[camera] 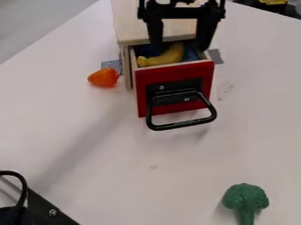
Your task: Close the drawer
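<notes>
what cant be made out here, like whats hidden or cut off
Camera view:
- Drawer interior's far end: hidden by the wooden cabinet.
- Whether the hand touches the drawer: its tips overlap the opening, depth unclear.
- Blue material: partly covered by the banana, too small to identify.
- Broccoli stem's end: cut off by the bottom edge.
- Yellow thing: cut off by the top edge.

Grn broccoli (245, 197), orng toy (104, 77), ylw banana (167, 57)

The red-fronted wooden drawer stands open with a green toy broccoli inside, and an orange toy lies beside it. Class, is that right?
Not quite: the camera view shows a yellow banana-shaped toy inside the drawer. The drawer does stand open, with the orange toy beside it.
</notes>
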Robot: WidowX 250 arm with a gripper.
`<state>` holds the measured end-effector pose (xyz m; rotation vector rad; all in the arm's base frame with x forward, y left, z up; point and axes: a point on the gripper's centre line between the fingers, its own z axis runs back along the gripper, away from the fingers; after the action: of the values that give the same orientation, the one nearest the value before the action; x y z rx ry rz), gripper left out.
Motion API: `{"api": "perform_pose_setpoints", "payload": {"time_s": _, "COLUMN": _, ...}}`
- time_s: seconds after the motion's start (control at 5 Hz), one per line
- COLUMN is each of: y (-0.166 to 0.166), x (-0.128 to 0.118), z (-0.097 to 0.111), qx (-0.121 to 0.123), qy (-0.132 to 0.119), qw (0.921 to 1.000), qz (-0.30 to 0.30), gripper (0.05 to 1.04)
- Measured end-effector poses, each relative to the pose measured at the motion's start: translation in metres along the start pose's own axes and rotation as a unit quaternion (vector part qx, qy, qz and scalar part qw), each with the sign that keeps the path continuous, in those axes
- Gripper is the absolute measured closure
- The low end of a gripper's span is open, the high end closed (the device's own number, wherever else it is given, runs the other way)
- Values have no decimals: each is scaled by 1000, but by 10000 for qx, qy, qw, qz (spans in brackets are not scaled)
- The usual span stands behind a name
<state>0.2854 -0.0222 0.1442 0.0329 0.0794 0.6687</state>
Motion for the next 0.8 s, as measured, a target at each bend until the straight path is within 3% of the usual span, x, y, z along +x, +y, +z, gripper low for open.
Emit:
{"api": "perform_pose_setpoints", "payload": {"time_s": 0.2, "y": 5, "x": -10, "z": -36, "qx": 380, "qy": 199, "qw": 9990, "qz": -122, "gripper": 85}}
{"api": "perform_pose_setpoints", "payload": {"time_s": 0.4, "y": 15, "x": 5, "z": -81, "qx": 802, "qy": 428, "qw": 9959, "qz": 5, "gripper": 85}}
{"api": "perform_pose_setpoints", "payload": {"time_s": 0.6, "y": 25, "x": 18, "z": -88, "qx": 915, "qy": 481, "qw": 9944, "qz": 206, "gripper": 85}}
{"api": "perform_pose_setpoints", "payload": {"time_s": 0.8, "y": 23, "x": 22, "z": -84, "qx": 880, "qy": 451, "qw": 9948, "qz": 238, "gripper": 85}}
